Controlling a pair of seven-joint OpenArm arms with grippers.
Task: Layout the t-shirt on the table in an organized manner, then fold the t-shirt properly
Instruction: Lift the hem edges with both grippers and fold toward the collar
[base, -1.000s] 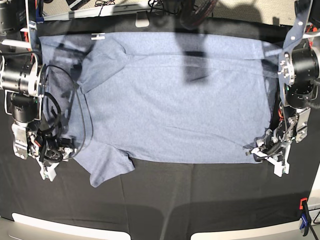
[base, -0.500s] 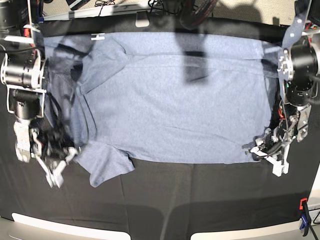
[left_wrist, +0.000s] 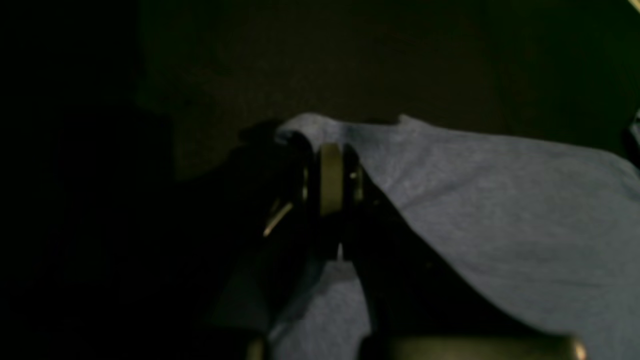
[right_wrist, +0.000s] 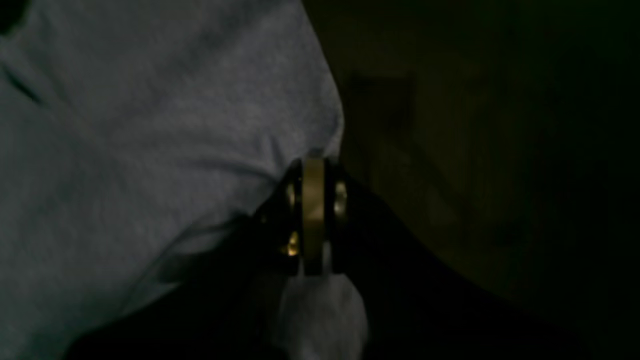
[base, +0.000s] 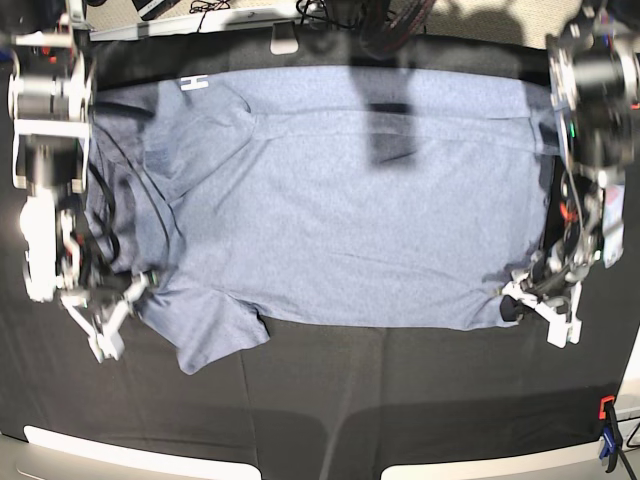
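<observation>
The light blue-grey t-shirt (base: 350, 210) lies spread on the black table (base: 400, 400), neck end toward the base view's left, one sleeve (base: 215, 335) pointing at the near edge. My right gripper (base: 143, 285), on that view's left, is shut on the shirt's edge beside this sleeve; the right wrist view shows the gripper (right_wrist: 313, 167) pinching the cloth (right_wrist: 150, 125). My left gripper (base: 508, 300), on the base view's right, is shut on the near hem corner. In the left wrist view that gripper (left_wrist: 330, 150) nips the shirt (left_wrist: 500, 210) at its edge.
A blue and orange clamp (base: 607, 445) grips the table's near right corner. Pale panels (base: 140, 455) run along the near edge. A small white label (base: 193, 83) shows near the shirt's far left corner. Black cables (base: 160, 240) hang from the right arm over the cloth.
My right gripper has swung in to the shirt's edge by the near sleeve and shut on it. The left gripper keeps its hold on the hem corner; both arms have shifted slightly.
</observation>
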